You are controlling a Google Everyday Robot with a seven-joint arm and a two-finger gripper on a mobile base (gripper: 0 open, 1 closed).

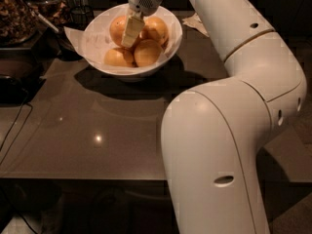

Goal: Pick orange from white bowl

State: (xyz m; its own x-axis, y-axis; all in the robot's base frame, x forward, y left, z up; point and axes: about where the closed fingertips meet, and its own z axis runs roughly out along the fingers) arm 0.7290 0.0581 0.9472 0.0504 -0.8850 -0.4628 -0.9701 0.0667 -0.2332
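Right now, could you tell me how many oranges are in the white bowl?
4 oranges: back left, back right, front left, front right, in the white bowl. The gripper is down between the back two; others may be hidden underneath.

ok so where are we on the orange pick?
Reach looks done: the gripper is down inside the white bowl, between the back-left orange and the back-right orange. In hand: the grasp itself, though I can't confirm a grip. Left: the lift-out. Those two and the two front oranges all lie in the bowl, none raised.
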